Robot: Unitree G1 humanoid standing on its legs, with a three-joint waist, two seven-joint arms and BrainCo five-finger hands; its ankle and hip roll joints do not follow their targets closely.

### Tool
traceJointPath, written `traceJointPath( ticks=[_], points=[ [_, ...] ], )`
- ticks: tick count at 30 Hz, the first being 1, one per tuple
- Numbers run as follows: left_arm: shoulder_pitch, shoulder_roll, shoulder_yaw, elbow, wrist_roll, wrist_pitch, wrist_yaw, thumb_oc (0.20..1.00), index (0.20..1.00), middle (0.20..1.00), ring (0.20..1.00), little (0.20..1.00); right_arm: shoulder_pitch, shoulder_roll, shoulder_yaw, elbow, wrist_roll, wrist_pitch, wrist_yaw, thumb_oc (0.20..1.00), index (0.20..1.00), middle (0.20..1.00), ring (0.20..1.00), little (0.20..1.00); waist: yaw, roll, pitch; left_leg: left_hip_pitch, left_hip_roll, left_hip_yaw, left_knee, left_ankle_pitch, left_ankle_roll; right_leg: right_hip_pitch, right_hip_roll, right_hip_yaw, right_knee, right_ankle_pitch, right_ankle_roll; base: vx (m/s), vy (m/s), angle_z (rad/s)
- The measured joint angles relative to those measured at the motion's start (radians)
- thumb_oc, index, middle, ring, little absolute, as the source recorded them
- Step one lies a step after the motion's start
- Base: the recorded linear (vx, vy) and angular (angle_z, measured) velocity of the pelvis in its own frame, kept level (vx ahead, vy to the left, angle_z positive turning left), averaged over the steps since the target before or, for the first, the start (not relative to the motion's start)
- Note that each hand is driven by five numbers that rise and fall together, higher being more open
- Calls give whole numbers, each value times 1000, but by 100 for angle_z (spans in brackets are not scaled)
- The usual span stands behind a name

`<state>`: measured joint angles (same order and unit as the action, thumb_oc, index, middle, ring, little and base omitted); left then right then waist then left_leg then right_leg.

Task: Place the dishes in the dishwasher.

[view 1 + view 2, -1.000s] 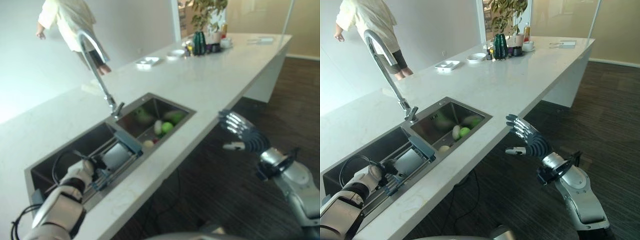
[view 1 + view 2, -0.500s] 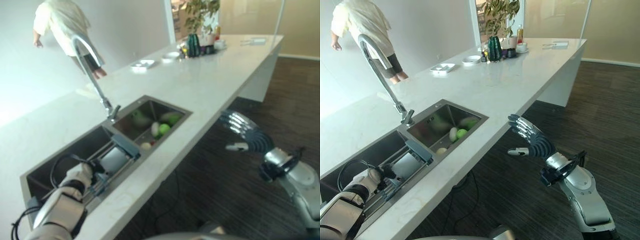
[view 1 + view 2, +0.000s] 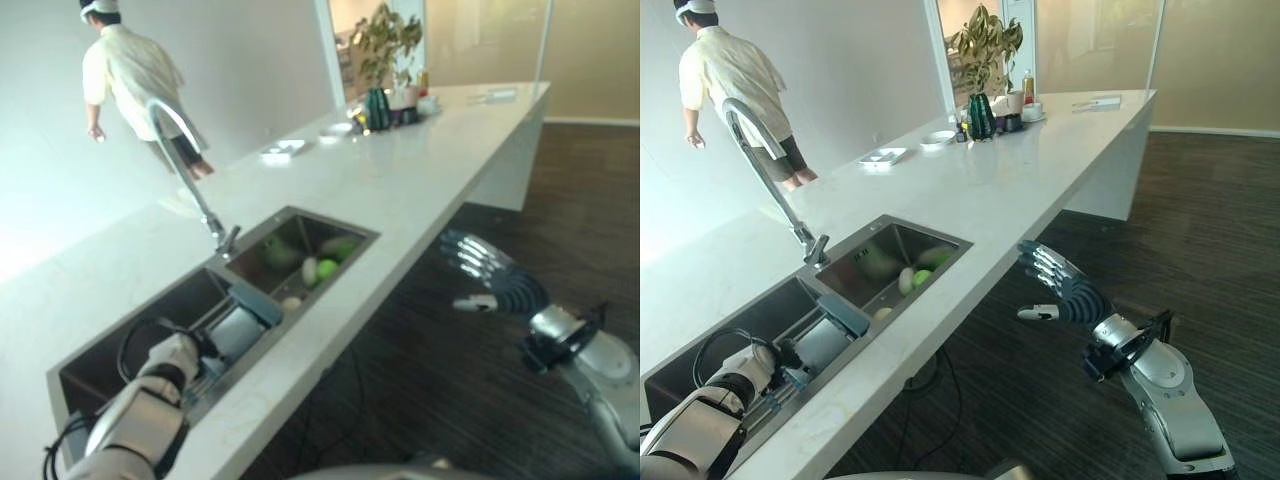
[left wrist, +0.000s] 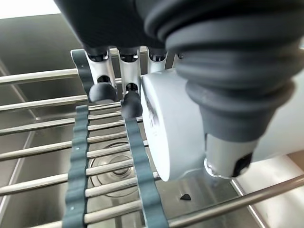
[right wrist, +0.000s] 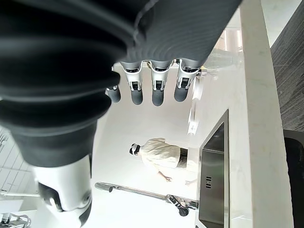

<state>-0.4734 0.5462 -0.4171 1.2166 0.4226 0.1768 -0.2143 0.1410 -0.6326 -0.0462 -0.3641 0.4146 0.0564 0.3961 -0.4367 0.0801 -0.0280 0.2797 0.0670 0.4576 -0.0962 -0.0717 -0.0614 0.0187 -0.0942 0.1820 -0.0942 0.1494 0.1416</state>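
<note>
Two hands are seen. At the left, in the near sink basin (image 3: 700, 345), the left hand (image 3: 172, 355) has just closed on a white cup (image 4: 173, 126) lying over the wire rack (image 4: 57, 178), fingers curled on its rim. Fruit (image 3: 920, 277) lies in the far basin. At the right, the right hand (image 3: 1065, 290) is still held open off the counter (image 3: 990, 190). No dishwasher has been approached.
</note>
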Motion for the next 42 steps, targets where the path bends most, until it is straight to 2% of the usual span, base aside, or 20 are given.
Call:
traceJointPath(
  ticks=[5, 6, 10, 11, 13, 17, 21, 24, 27, 30, 33, 36, 38, 40, 42],
  points=[
    [7, -1, -26, -2, 56, -35, 29, 200, 200, 200, 200, 200, -1, 0, 2, 2, 0, -1, -2, 1000, 1000, 1000, 1000, 1000, 6, 4, -3, 0, 0, -4, 0, 0, 0, 2, -1, -4, 0, 0, 0, -3, -1, 1],
    [16, 4, -57, -18, 70, -40, 46, 200, 200, 200, 200, 200, -1, 0, 7, 2, 0, -2, -3, 1000, 1000, 1000, 1000, 1000, 6, 6, -5, 0, 0, -5, 0, 0, 0, 2, -1, -5, 0, 0, 0, -15, 2, 3],
    [75, 12, -46, -57, 62, -82, 119, 200, 200, 200, 200, 200, 0, -1, 29, 6, 0, -7, -13, 1000, 1000, 1000, 1000, 1000, 14, 21, -6, -4, 0, -8, 0, 0, 1, 5, -4, -7, 0, 0, 0, -39, 20, 3],
    [109, 15, 10, -88, 14, -110, 144, 200, 200, 200, 200, 200, 3, -1, 27, 12, -1, -13, -23, 1000, 1000, 1000, 1000, 1000, 19, 25, -5, -10, 0, -12, 0, 0, 1, 2, -4, -12, 0, 0, 0, -51, 19, 6],
    [118, 13, 41, -96, -30, -121, 150, 200, 200, 200, 200, 200, 3, 0, 28, 20, -1, -21, -24, 1000, 1000, 1000, 1000, 1000, 28, 25, -5, -16, 0, -16, 0, 1, 1, -2, -7, -25, 0, 0, 0, -33, 10, 8],
    [180, 13, 169, -148, -178, -200, 164, 200, 200, 200, 200, 200, 21, 0, 17, 42, -1, -25, -46, 1000, 1000, 1000, 1000, 1000, 63, 22, 3, -20, 0, -32, 0, 6, 5, 0, -15, -61, 0, 0, 1, -20, -6, 11],
    [215, 12, 185, -210, -229, -250, 226, 200, 200, 200, 200, 200, 30, 0, 13, 42, -1, -48, -64, 1000, 1000, 1000, 1000, 1000, 99, 12, 25, -36, 0, -52, 0, 12, 1, -4, -20, -83, 0, 3, 6, -39, 6, 15],
    [249, 11, 189, -299, -247, -267, 279, 200, 200, 200, 200, 200, 29, 1, -7, 42, -1, -55, -78, 1000, 1000, 1000, 1000, 1000, 121, 5, 53, -36, 3, -66, 0, 13, 1, 4, -20, -96, 0, 0, 3, -14, 19, 16],
    [294, 14, 260, -359, -284, -286, 343, 200, 200, 200, 200, 200, 29, 1, -7, 42, -2, -65, -82, 1000, 1000, 1000, 1000, 1000, 134, 0, 76, -38, 4, -89, 0, 13, 0, 15, -23, -117, 0, -7, 2, -2, 1, 19],
    [348, 30, 313, -493, -338, -314, 396, 200, 200, 200, 200, 200, 30, 8, -9, 41, -2, -68, -87, 1000, 1000, 1000, 1000, 1000, 183, -18, 87, -40, 7, -119, 0, 14, 0, 30, -27, -148, 0, -16, 2, -4, -31, 27],
    [437, 57, 386, -745, -378, -355, 444, 200, 200, 200, 200, 200, 42, 44, -21, 41, -2, -74, -93, 1000, 1000, 1000, 1000, 1000, 210, -45, 96, -53, 3, -149, 0, 20, 3, 30, -34, -172, 0, -20, 1, 12, -34, 28],
    [457, 65, 458, -890, -385, -377, 478, 200, 200, 200, 200, 200, 63, 59, -22, 41, -3, -84, -100, 1000, 1000, 1000, 1000, 1000, 249, -48, 96, -53, 3, -163, 1, 21, 4, 38, -38, -190, 0, -19, -2, 22, -61, 18],
    [470, 67, 504, -983, -404, -392, 495, 200, 200, 200, 200, 200, 60, 63, -21, 41, -3, -87, -107, 1000, 1000, 1000, 1000, 1000, 258, -52, 95, -54, 7, -178, 1, 20, 4, 49, -37, -201, 0, -24, -6, 46, -85, 23],
    [466, 71, 515, -1015, -405, -425, 510, 200, 200, 200, 200, 200, 54, 67, -20, 41, -3, -88, -112, 1000, 1000, 1000, 1000, 1000, 268, -50, 94, -54, 10, -184, 1, 20, 4, 50, -36, -209, 0, -25, -8, 51, -70, 14],
    [465, 70, 519, -1047, -429, -432, 510, 200, 200, 200, 200, 200, 54, 72, -14, 40, -4, -88, -124, 1000, 1000, 1000, 1000, 1000, 273, -47, 94, -55, 13, -199, 1, 21, 4, 59, -36, -224, 0, -29, -7, 52, -100, 18]
  ],
)
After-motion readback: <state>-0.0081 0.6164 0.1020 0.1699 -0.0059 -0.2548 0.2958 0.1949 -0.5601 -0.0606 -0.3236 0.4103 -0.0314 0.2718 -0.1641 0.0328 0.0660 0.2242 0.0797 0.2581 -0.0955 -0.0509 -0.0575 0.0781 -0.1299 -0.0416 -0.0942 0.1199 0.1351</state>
